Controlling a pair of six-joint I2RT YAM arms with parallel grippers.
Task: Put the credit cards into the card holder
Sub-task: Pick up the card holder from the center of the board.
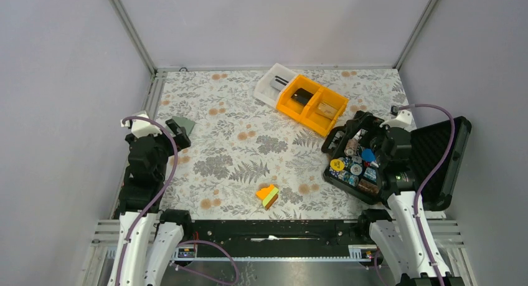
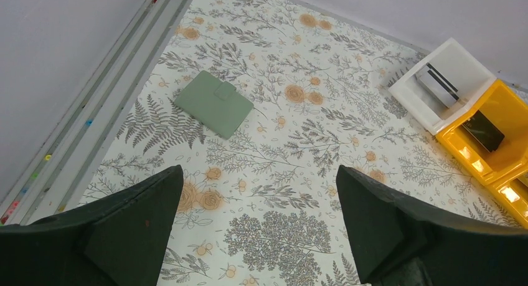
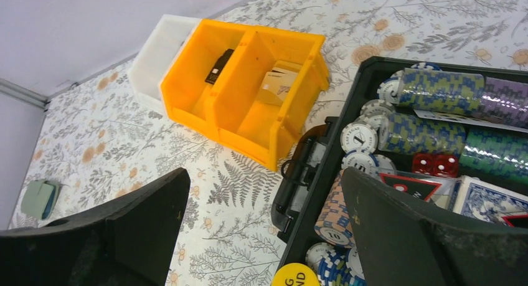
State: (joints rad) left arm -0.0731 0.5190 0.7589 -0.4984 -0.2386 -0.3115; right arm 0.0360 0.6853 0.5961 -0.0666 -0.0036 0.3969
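Observation:
The card holder [image 2: 213,103] is a grey-green wallet lying closed on the floral tabletop at the left [image 1: 183,124], just ahead of my left gripper [image 2: 258,174]. That gripper is open with nothing between its fingers. The credit cards sit in the bins at the back. A white card with a black stripe [image 2: 438,83] is in the white bin. A black card [image 3: 219,66] and a tan card [image 3: 278,86] are in the yellow bin. My right gripper [image 3: 264,174] is open and empty, hovering at the left edge of the black case.
An open black case [image 1: 436,155] with poker chips, dice and playing cards lies at the right. An orange-yellow-green wedge block [image 1: 268,195] sits near the front middle. The white bin [image 1: 269,86] adjoins the two-part yellow bin [image 1: 311,116]. Grey walls enclose the table.

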